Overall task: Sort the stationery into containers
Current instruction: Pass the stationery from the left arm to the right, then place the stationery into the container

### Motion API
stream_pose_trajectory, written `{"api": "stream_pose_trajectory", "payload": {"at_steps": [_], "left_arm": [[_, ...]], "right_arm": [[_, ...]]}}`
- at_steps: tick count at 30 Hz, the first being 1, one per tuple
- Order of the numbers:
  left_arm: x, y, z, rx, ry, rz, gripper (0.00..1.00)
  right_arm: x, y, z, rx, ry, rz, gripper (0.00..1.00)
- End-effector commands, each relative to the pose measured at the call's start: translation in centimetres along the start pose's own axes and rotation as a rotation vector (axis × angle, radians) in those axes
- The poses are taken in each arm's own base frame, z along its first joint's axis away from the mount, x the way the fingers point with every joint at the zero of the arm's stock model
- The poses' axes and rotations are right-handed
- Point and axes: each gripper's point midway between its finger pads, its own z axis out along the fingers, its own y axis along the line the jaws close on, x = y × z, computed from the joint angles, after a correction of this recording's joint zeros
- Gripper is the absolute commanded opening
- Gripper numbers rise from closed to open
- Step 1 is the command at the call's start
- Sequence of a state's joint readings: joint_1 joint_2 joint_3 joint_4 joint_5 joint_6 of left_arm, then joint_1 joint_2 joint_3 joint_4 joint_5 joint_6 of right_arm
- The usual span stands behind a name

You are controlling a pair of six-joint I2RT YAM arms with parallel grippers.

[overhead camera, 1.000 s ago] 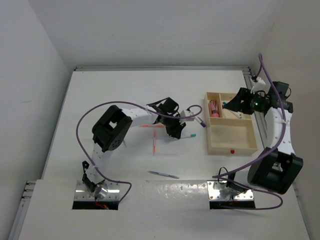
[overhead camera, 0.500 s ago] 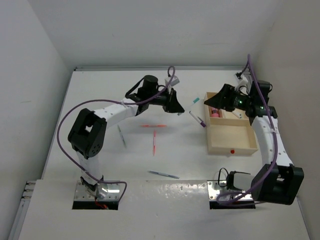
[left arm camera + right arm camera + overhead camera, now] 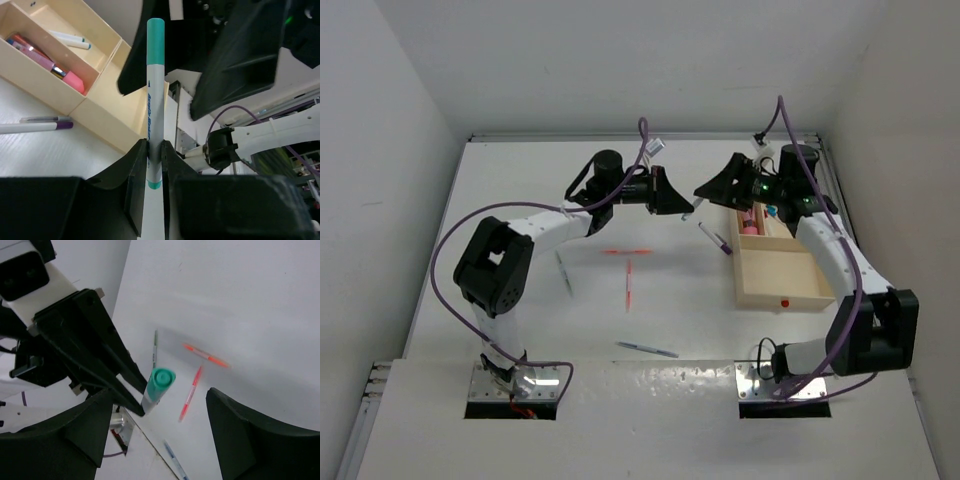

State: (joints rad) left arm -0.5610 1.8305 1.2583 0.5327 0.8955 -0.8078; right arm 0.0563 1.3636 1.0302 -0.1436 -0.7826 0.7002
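In the wooden tray (image 3: 786,272), one small compartment held a pink block (image 3: 74,81) and pink markers (image 3: 37,52), its neighbour two white pens (image 3: 70,40). The left gripper (image 3: 154,150) was clamped on a teal-capped marker (image 3: 155,85), aloft beside the tray; the right gripper (image 3: 712,190) faced it, jaws apart.

teal-capped marker (image 3: 155,107), barrel lettering apparently "Acrylic Marker"

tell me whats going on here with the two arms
It looks like a handover. The left gripper is shut on a teal-capped marker and holds it out, cap first, toward the right gripper, whose jaws stand open in front of the cap without touching it. The wooden tray already holds a few pens and a pink block; other pens lie loose on the table.
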Motion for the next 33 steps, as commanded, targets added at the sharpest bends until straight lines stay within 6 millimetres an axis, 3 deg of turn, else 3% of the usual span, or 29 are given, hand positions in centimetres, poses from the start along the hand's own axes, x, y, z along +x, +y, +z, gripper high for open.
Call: {"api": "stream_pose_trajectory", "payload": {"at_steps": [1,2,3,5,6,7,8,9,11,12,13,14,15,17,18,19,22,23,26,33], "left_arm": [[-1.2,-3.1,-0.2,0.084,-0.037,0.028,0.0],[-1.2,-3.1,-0.2,0.081,-0.037,0.027,0.0],[-1.1,-3.0,-0.1,0.08,-0.036,0.024,0.0],[-1.0,-3.0,0.0,0.083,-0.032,0.031,0.0],[-0.9,-2.7,0.0,0.073,-0.029,0.025,0.02],[-0.9,-2.5,0.1,0.069,-0.026,0.037,0.09],[-0.9,-2.2,0.1,0.06,-0.021,0.043,0.34],[-0.5,-1.3,0.1,0.027,0.002,0.05,0.46],[-1.5,-0.7,0.1,-0.013,0.005,0.094,0.67],[-1.1,0.7,-0.2,-0.079,0.027,0.069,0.8],[-2.1,0.9,-0.2,-0.101,0.024,0.147,1.0],[-2.6,1.6,-0.5,-0.132,0.024,0.173,1.0],[-2.3,3.3,-0.9,-0.202,0.054,0.218,1.0],[-3.4,3.8,-0.9,-0.25,0.07,0.308,1.0],[-3.1,5.1,-1.5,-0.32,0.103,0.356,1.0],[-3.3,5.5,-1.6,-0.352,0.11,0.388,1.0],[-3.6,5.9,-1.5,-0.41,0.128,0.528,1.0],[-3.8,6.3,-1.3,-0.444,0.134,0.557,1.0],[-3.9,7.0,-0.9,-0.48,0.173,0.604,1.0],[-2.1,9.0,0.2,-0.399,0.252,0.676,1.0]], "right_arm": [[-2.7,1.6,0.9,-0.02,-0.07,-0.018,0.73],[-2.9,1.5,1.3,-0.02,-0.069,-0.013,0.67],[-3.0,1.7,1.4,-0.024,-0.073,-0.012,0.47],[-3.4,1.8,1.6,-0.027,-0.082,-0.018,0.27],[-3.4,1.8,1.5,-0.023,-0.085,-0.018,0.13],[-3.6,1.7,1.3,-0.02,-0.088,-0.041,0.09],[-3.8,1.6,0.9,-0.011,-0.092,-0.051,0.05],[-3.9,0.7,0.3,0.018,-0.091,-0.065,0.0],[-4.7,0.2,-1.0,0.041,-0.1,-0.102,0.0],[-4.9,-1.7,-2.5,0.091,-0.091,-0.128,0.0],[-6.0,-1.7,-3.4,0.111,-0.097,-0.174,0.0],[-6.2,-2.9,-4.1,0.147,-0.078,-0.193,0.0],[-6.8,-4.3,-6.0,0.217,-0.05,-0.25,0.0],[-7.2,-6.6,-7.8,0.3,-0.012,-0.291,0.0],[-6.7,-9.0,-9.1,0.36,0.046,-0.315,0.0],[-7.4,-10.6,-10.2,0.443,0.059,-0.362,0.0],[-7.2,-15.5,-12.5,0.575,0.143,-0.402,0.0],[-7.2,-17.4,-12.8,0.598,0.168,-0.41,0.0],[-7.5,-20.2,-13.2,0.653,0.201,-0.41,0.0],[-7.2,-25.8,-11.3,0.685,0.279,-0.387,0.0]]}}
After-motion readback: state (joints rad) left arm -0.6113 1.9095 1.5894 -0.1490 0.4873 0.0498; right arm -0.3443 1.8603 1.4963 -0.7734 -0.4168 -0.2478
